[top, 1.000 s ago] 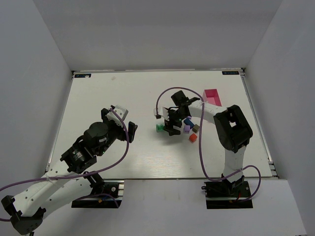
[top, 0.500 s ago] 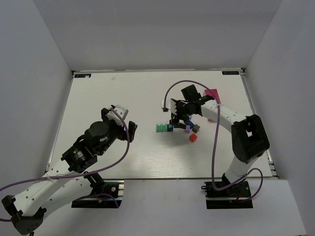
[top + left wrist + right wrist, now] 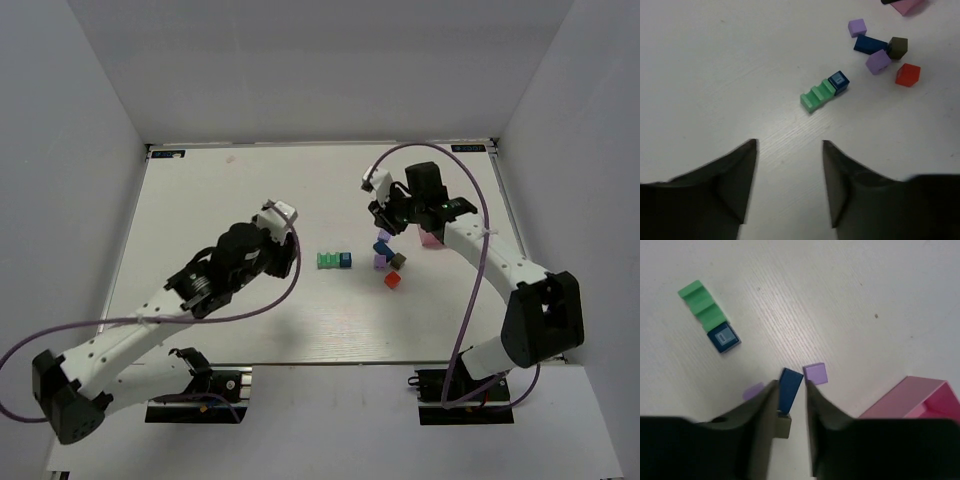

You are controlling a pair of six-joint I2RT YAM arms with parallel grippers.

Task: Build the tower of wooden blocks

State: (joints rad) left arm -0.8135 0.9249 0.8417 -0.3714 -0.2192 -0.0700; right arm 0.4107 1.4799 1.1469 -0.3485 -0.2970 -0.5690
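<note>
Purple cubes (image 3: pixel 857 27) (image 3: pixel 878 61) two, blue blocks (image 3: pixel 838 82) (image 3: pixel 870 44) two, red (image 3: pixel 907 74), green (image 3: pixel 816 97), brown (image 3: pixel 898 47) singles; left pincer (image 3: pixel 789 143), right pincer (image 3: pixel 791 384) apart.

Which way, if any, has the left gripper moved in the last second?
Yes: the left gripper moved right, closer to the green stepped block, which stayed put.

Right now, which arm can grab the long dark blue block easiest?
Right. The open right gripper hangs over the long dark blue wood block, a finger on each side; the open left gripper is farther off, past the green stepped block.
</note>
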